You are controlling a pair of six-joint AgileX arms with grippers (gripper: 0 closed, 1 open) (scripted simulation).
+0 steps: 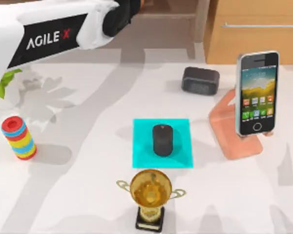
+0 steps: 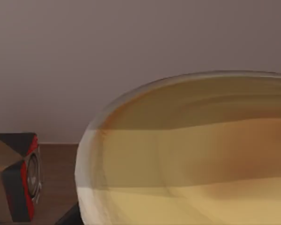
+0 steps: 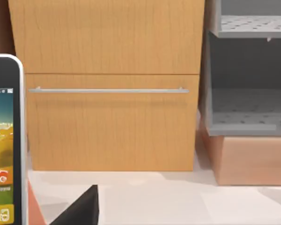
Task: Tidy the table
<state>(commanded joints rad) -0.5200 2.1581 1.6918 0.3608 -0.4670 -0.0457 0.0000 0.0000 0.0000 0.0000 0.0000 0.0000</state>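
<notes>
Surface: white smooth table point(image 1: 88, 146), crossed by grey shadows, spreading below and to the right of the left arm point(image 1: 49, 34)
Left arm: white AgileX arm reaching over the table's far left corner toward the back — whether its fingers are apart or together, I cannot tell
Left wrist view: pale yellow-brown rounded bowl-like shape point(image 2: 192, 154) very close; a grey and red boxy object point(image 2: 16, 176) just beside it
Right gripper: a dark fingertip point(image 3: 82, 208) at the edge of the right wrist view; spread of the fingers — cannot tell
Ahead of the right gripper: light-brown wooden cabinet point(image 3: 112, 117) with a metal bar handle point(image 3: 107, 90); grey shelf unit point(image 3: 248, 70) beside it
Near the right gripper: smartphone point(image 1: 257, 92) upright on a salmon-pink stand point(image 1: 234, 131)
Centre: black computer mouse point(image 1: 162, 139) on a cyan square mat point(image 1: 141, 156)
Elsewhere: dark rounded box point(image 1: 200, 80), gold trophy point(image 1: 150, 195), stack of coloured rings point(image 1: 18, 138)
</notes>
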